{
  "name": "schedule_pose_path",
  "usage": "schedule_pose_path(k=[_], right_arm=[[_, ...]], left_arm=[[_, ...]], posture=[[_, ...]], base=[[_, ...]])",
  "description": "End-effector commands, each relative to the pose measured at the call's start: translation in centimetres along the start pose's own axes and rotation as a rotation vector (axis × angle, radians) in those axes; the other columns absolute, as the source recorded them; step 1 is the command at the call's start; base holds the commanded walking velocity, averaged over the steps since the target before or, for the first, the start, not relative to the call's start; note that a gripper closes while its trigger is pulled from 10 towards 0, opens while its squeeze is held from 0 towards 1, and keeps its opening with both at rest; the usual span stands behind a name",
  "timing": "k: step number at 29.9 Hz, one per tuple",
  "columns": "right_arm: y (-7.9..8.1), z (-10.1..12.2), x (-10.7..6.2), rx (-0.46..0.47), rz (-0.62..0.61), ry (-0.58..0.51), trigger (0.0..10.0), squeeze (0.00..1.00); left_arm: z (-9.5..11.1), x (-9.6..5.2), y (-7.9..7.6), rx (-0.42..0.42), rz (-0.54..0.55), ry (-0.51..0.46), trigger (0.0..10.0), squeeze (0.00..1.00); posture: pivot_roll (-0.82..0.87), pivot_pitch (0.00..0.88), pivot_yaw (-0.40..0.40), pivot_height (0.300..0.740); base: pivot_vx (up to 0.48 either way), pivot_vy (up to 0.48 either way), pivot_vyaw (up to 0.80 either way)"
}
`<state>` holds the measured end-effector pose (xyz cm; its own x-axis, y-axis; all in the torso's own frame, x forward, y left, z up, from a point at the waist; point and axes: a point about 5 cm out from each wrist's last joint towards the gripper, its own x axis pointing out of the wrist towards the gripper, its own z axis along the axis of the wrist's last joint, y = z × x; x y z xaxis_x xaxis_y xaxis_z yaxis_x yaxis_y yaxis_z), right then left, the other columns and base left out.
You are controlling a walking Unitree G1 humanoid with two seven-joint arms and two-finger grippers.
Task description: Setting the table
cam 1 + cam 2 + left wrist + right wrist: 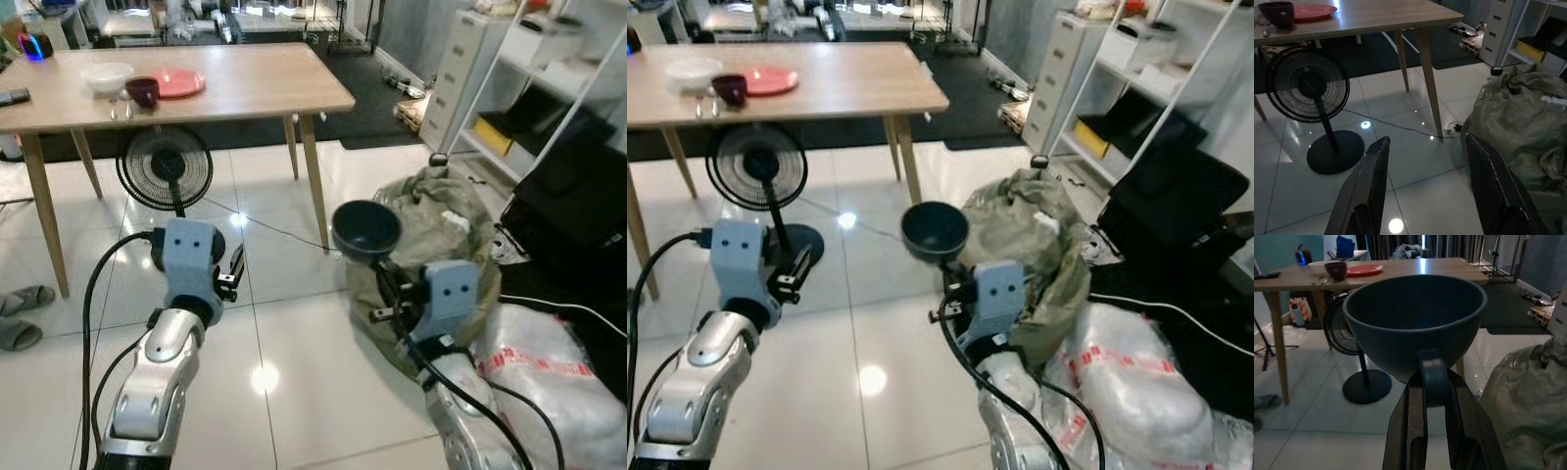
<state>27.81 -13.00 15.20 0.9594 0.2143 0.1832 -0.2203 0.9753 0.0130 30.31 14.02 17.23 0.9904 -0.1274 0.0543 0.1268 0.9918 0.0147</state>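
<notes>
Wooden surface, far side of the room, taken as landmark. On it, toward its left end: a red plate; a dark maroon cup touching the plate's left edge; a white bowl just left of the cup; cutlery lying in front of the bowl. A black fan stands on the tiled floor under the surface's front edge, its cord running right past the front leg. Dark blue bowl: off the surface, held in the air well in front of its right front leg, upright, mouth up. Right tool: closed on the bowl's handle, both black fingers pressed against its sides. Left tool: spread wide, holding nothing, in the air in front of the fan. Olive sack: on the floor right of the surface, just behind the right arm. A white shelf unit stands beyond the sack. Grey slippers lie on the floor near the surface's left leg.
</notes>
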Motion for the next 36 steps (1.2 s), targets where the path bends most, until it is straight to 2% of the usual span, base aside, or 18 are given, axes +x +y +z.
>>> schedule_pose_path(k=[1, 13, 21, 26, 36], right_arm=[[-0.4, 0.0, -0.1, -0.007, -0.017, -0.001, 10.0, 0.0], [-0.5, 0.0, 0.0, -0.001, -0.022, -0.006, 10.0, 0.0], [-0.6, 0.0, 0.1, 0.005, -0.029, -0.005, 10.0, 0.0], [-0.4, 0.1, 0.2, 0.0, -0.022, -0.013, 10.0, 0.0], [0.5, 0.5, 0.8, 0.007, 0.057, -0.029, 10.0, 0.0]], left_arm=[[-0.1, 0.0, -0.3, 0.011, -0.006, 0.001, 10.0, 0.0], [0.0, 0.0, -0.1, 0.014, -0.005, 0.001, 10.0, 0.0], [0.0, 0.1, -0.1, 0.015, -0.009, 0.0, 10.0, 0.0], [0.0, 0.1, -0.1, 0.016, -0.009, -0.001, 10.0, 0.0], [0.0, 0.0, -0.1, 0.017, -0.008, -0.001, 10.0, 0.0]], posture=[[-0.05, 0.0, 0.064, 0.74], [-0.04, 0.0, 0.067, 0.74], [-0.04, 0.0, 0.07, 0.74], [-0.04, 0.0, 0.071, 0.74], [-0.03, 0.0, 0.071, 0.74]], base=[[0.48, 0.0, 0.0], [0.48, 0.0, 0.0], [0.48, 0.0, -0.73], [0.48, 0.0, -0.2], [0.48, 0.0, 0.0]])
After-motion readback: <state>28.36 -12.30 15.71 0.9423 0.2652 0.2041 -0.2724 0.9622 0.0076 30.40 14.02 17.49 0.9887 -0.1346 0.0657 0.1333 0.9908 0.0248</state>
